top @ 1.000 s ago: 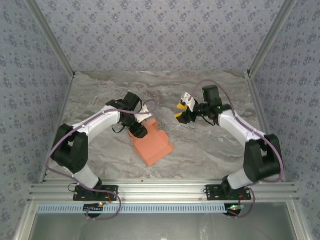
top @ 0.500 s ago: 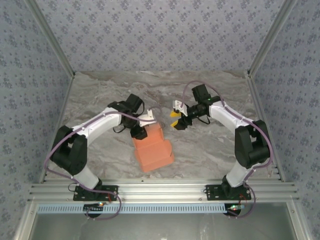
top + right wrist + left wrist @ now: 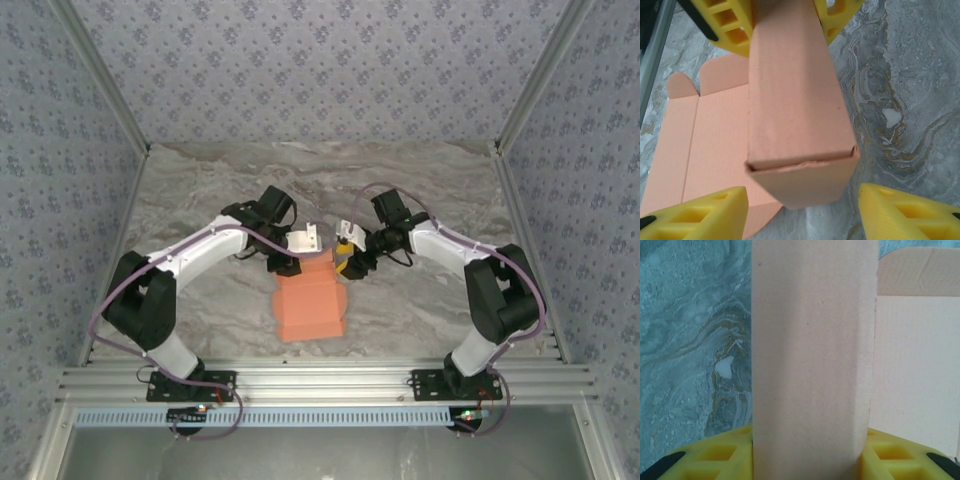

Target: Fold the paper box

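Observation:
The salmon-orange paper box (image 3: pixel 310 305) lies at the table's middle, a flat sheet with one long wall folded up. My left gripper (image 3: pixel 297 257) is at its far end, shut on that raised wall (image 3: pixel 810 340), which fills the gap between the yellow fingers (image 3: pixel 715 457). The flat panel (image 3: pixel 915 365) lies on the near side of it. My right gripper (image 3: pixel 346 258) faces the wall's other end (image 3: pixel 800 175); it is open, with its fingers (image 3: pixel 695 215) standing either side of the wall and apart from it. The left gripper (image 3: pixel 785 15) holds the far end.
The marble table (image 3: pixel 200 200) has free room on both sides of the box. Rounded flaps (image 3: pixel 680 85) stick out from the sheet's left edge. An aluminium frame rail (image 3: pixel 320 380) runs along the near edge, and patterned walls close in the sides.
My right gripper has come down and a little left to the box's raised wall. My left gripper has shifted right, turning the box so that it lies straighter.

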{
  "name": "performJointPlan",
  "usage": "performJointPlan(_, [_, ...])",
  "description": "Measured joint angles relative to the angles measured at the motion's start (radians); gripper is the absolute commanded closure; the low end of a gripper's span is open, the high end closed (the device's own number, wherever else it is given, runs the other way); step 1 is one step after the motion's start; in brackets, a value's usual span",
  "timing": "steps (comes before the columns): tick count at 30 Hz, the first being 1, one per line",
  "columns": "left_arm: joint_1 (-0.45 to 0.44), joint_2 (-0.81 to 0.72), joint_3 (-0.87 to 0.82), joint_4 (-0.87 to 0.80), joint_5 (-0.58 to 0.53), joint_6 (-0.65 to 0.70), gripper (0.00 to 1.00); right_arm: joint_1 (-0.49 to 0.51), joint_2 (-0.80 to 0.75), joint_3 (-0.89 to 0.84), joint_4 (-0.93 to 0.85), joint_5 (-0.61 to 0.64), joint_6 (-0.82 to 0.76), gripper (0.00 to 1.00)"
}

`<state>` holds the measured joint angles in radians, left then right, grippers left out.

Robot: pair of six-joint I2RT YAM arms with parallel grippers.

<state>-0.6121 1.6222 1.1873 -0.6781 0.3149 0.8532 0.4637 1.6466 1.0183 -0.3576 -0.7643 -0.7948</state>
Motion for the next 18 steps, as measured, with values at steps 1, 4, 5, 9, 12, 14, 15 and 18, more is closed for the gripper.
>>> performJointPlan(1, [-0.001, -0.003, -0.006, 0.003, 0.004, 0.006, 0.58, 0.006, 0.0, -0.005, 0.01, 0.007, 0.008, 0.38])
performJointPlan(4, [-0.003, -0.011, -0.021, 0.011, 0.015, 0.023, 0.57, 0.029, 0.0, -0.015, 0.049, 0.031, 0.035, 0.38])
performJointPlan(5, [-0.003, -0.012, -0.025, 0.014, 0.018, 0.027, 0.57, 0.034, 0.0, -0.017, 0.057, 0.032, 0.04, 0.39])
performJointPlan(9, [-0.003, -0.013, -0.035, 0.03, 0.026, 0.034, 0.57, 0.05, 0.001, -0.018, 0.076, 0.031, 0.047, 0.53])
performJointPlan(12, [-0.003, -0.013, -0.039, 0.037, 0.025, 0.033, 0.58, 0.053, 0.001, -0.019, 0.076, 0.029, 0.043, 0.66])
performJointPlan(14, [-0.003, -0.013, -0.042, 0.042, 0.025, 0.033, 0.57, 0.053, 0.003, -0.019, 0.074, 0.028, 0.043, 0.67])
performJointPlan(15, [-0.003, -0.013, -0.043, 0.044, 0.026, 0.033, 0.57, 0.053, 0.004, -0.02, 0.075, 0.028, 0.043, 0.67])
performJointPlan(18, [-0.003, -0.013, -0.046, 0.046, 0.027, 0.033, 0.57, 0.053, 0.004, -0.039, 0.098, 0.03, 0.045, 0.67])
